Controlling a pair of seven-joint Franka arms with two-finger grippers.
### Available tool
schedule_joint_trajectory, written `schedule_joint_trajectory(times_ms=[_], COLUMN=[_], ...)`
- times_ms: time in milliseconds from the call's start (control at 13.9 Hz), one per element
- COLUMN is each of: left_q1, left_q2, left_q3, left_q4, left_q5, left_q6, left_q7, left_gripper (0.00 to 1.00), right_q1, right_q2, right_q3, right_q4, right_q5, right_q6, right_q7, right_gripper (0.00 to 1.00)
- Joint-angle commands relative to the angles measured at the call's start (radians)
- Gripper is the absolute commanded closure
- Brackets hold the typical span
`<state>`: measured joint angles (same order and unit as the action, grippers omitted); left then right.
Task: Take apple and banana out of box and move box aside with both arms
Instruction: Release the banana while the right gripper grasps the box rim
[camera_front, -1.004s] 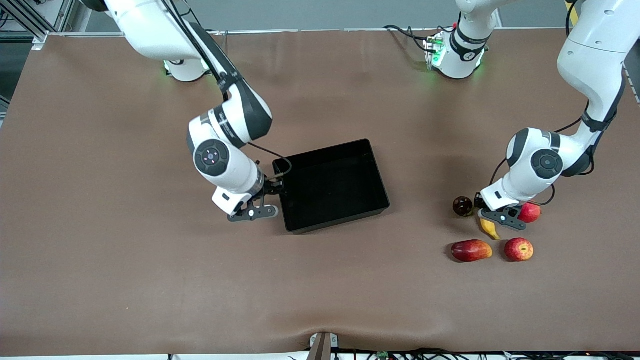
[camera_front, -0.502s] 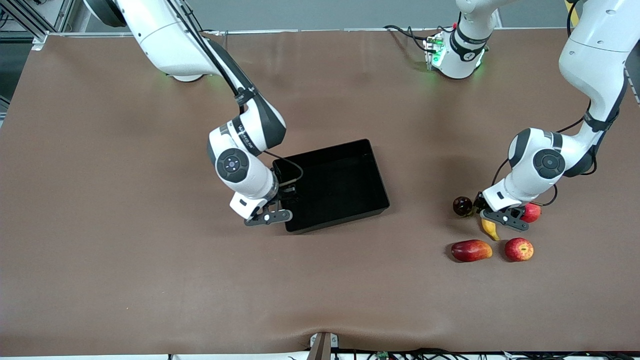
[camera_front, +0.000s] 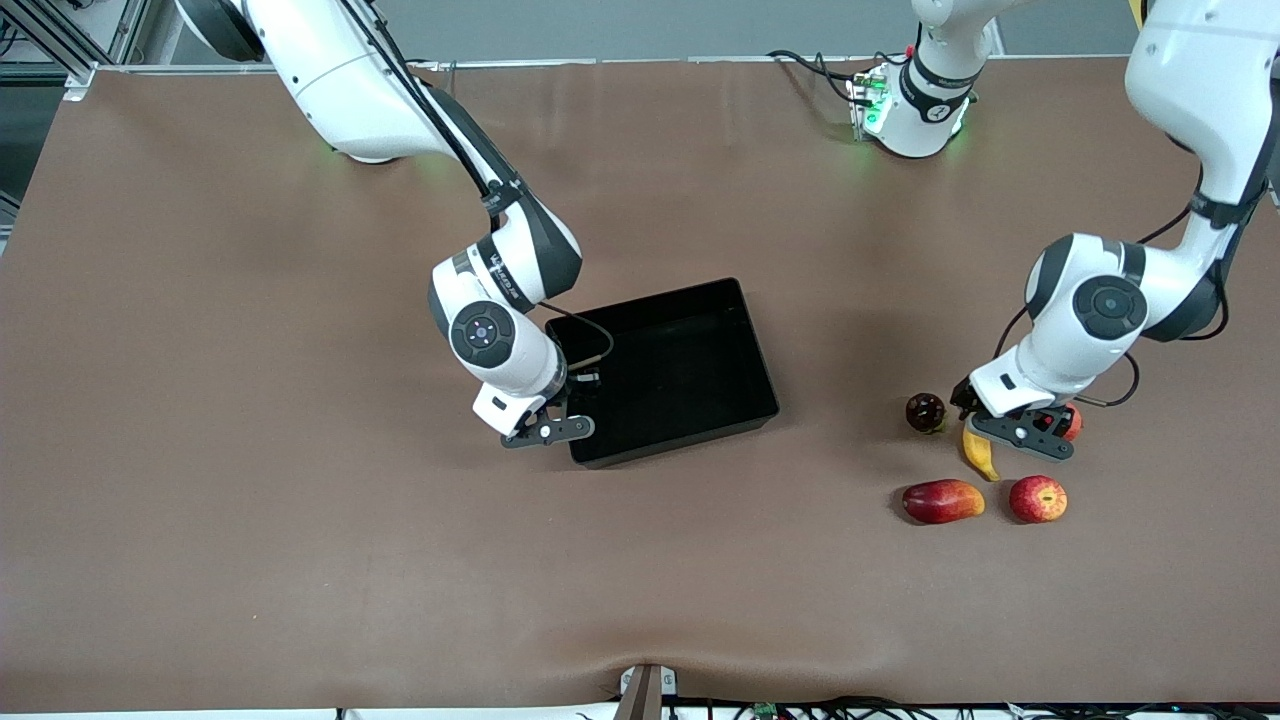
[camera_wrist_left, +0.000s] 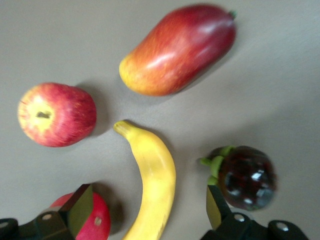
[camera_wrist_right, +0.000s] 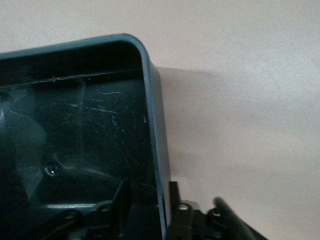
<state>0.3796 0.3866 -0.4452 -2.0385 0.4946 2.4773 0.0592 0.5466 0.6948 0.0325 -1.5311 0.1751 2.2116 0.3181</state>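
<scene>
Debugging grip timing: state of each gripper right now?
Left gripper: open, raised over the banana, not closed on it.
Right gripper: at the black tray wall, one finger each side; grip cannot be told.

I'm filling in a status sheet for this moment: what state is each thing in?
left gripper: open, raised over the banana
right gripper: at the box wall toward the right arm's end
box: upright, empty
banana: lying flat, not gripped
apple: on table, untouched
mango: lying on table, untouched
</scene>
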Motion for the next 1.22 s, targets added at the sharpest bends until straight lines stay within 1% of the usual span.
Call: schedule_joint_trajectory(times_ms=[0, 72, 143, 215, 287, 358, 502, 573, 645, 717, 789, 1004, 1075, 1147], left_q1=[0.008, 0.008, 0.002, 0.002, 0.001, -0.004, 0.005, 0.018, 0.033, 0.036, 0.036, 0.038, 0.039, 0.039], left_q2=[-0.090, -0.103, -0.112, -0.113, -0.110, -0.112, -0.113, -0.115, -0.114, -0.110, -0.113, -0.109, -0.110, -0.112], left_q3=[-0.043, -0.044, -0.052, -0.076, -0.087, -0.090, -0.105, -0.104, -0.102, -0.102, -0.102, -0.104, -0.102, -0.102], left_q4=[0.023, 0.047, 0.079, 0.125, 0.176, 0.216, 0.270, 0.280, 0.311, 0.328, 0.346, 0.435, 0.451, 0.477], left_q5=[-0.004, -0.008, -0.034, -0.085, -0.118, -0.123, -0.128, -0.151, -0.160, -0.160, -0.148, -0.160, -0.157, -0.168], left_q6=[-0.104, -0.142, -0.182, -0.251, -0.327, -0.383, -0.449, -0.452, -0.459, -0.463, -0.475, -0.592, -0.625, -0.650], left_q7=[-0.013, -0.012, -0.018, -0.030, -0.047, -0.070, -0.099, -0.087, -0.081, -0.078, -0.078, -0.073, -0.073, -0.076], left_gripper=[0.00, 0.00, 0.00, 0.00, 0.00, 0.00, 0.00, 0.00, 0.00, 0.00, 0.00, 0.00, 0.00, 0.00], right_q1=[-0.002, -0.010, -0.011, -0.011, -0.011, -0.013, -0.078, -0.126, -0.161, -0.180, -0.210, -0.341, -0.370, -0.401], right_q2=[-0.003, -0.008, -0.012, -0.012, -0.014, -0.026, -0.073, -0.096, -0.125, -0.158, -0.187, -0.254, -0.279, -0.297], right_q3=[-0.006, -0.006, -0.006, -0.009, -0.011, -0.014, -0.011, -0.003, -0.003, -0.008, -0.013, -0.016, -0.016, -0.017], right_q4=[0.020, 0.025, 0.037, 0.069, 0.089, 0.117, 0.149, 0.155, 0.155, 0.155, 0.148, 0.126, 0.102, 0.073], right_q5=[0.012, 0.027, 0.073, 0.111, 0.121, 0.122, 0.129, 0.130, 0.130, 0.127, 0.126, 0.112, 0.097, 0.051], right_q6=[-0.016, -0.042, -0.076, -0.110, -0.147, -0.186, -0.295, -0.353, -0.415, -0.455, -0.483, -0.559, -0.561, -0.560], right_q7=[0.001, 0.018, 0.039, 0.048, 0.049, 0.049, 0.046, 0.038, 0.021, -0.022, -0.051, -0.060, -0.079, -0.115], right_gripper=[1.00, 1.00, 1.00, 1.00, 1.00, 1.00, 1.00, 1.00, 1.00, 1.00, 1.00, 1.00, 1.00, 1.00])
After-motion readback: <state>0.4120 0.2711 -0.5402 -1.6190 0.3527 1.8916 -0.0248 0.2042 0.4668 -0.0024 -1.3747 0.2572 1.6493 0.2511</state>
